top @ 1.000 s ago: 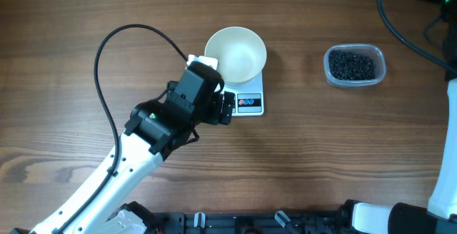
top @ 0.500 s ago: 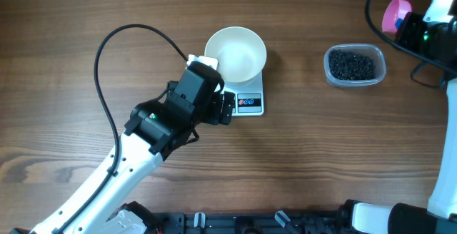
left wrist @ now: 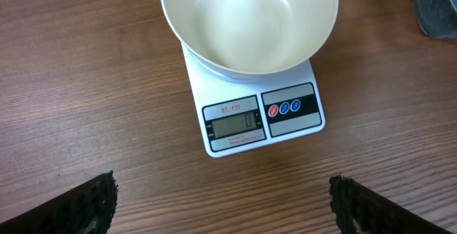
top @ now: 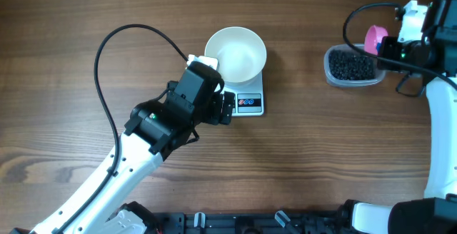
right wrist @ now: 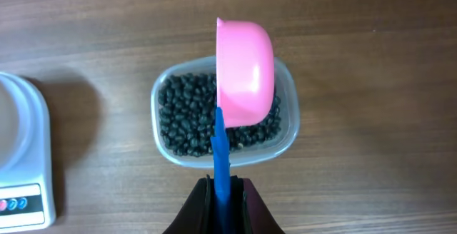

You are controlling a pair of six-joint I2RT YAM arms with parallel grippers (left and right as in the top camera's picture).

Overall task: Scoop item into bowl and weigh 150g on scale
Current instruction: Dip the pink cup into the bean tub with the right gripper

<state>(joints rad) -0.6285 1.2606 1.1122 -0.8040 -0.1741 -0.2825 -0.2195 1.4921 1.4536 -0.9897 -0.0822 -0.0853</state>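
Dark wood-grain worktop (top: 307, 155), matte. Near its centre, a flat white rectangular scale (top: 248, 103) with a grey display and small round red and blue buttons on the front. On top, a round plain white bowl (top: 235, 54), smooth and empty, overhanging the scale's back edge. Well apart to the right, a clear rounded-rectangle plastic tub (top: 355, 83), filled with small round black beads (top: 350, 66), dull and bean-like.

From overhead, the left wrist housing over the scale's left edge and the bowl's lower-left rim, hiding both there. Behind it, a black cable (top: 99, 63) in a wide loop. Spread wide and gripping nothing, the left jaws. Black ribbed pads (left wrist: 89, 202) at the lower corners of the wrist view, scale and bowl beyond and between them, untouched.

Clamped shut on the thin blue handle (right wrist: 221, 155) of a pink plastic scoop (right wrist: 245, 70), the right jaws. Hangs over the tub's middle and far rim in the wrist view, covering part of the black beads; whether touching them, cannot tell.

Against half a second earlier: right arm and scoop in from the far-right edge toward the tub, the scoop now at the tub's upper-right corner from overhead. A second earlier, no scoop in view at all. Left arm, bowl, scale and tub unmoved.
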